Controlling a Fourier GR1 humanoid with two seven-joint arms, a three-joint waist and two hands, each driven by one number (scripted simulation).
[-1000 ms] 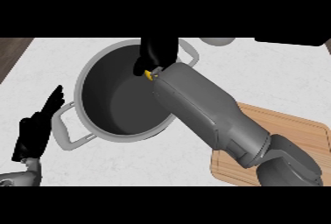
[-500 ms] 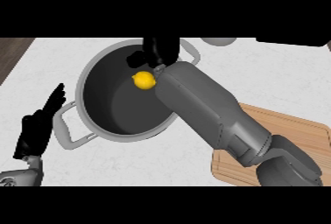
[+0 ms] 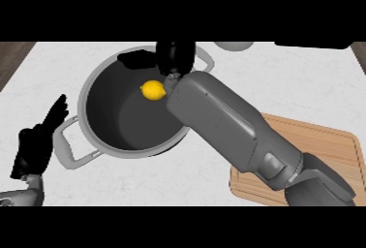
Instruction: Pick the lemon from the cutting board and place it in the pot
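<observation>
Left hand (image 3: 37,145), lower left edge of counter (image 3: 314,87): open, fingers straight and pointing up, at rest just left of pot handle. Pot (image 3: 107,140), left of centre: grey, round, dark inside, loop handles at lower left and upper right; no brand, label or writing legible. Lemon (image 3: 152,90), inside pot, upper part of interior, beside right forearm: yellow, nearly round as seen, so long axis and pointing direction not discernible; apart from fingers above. Right hand (image 3: 172,54), over pot's far rim: fingers relaxed, holding nothing. Cutting board (image 3: 336,145), lower right: light wood, partly covered by right forearm, no markings legible.
</observation>
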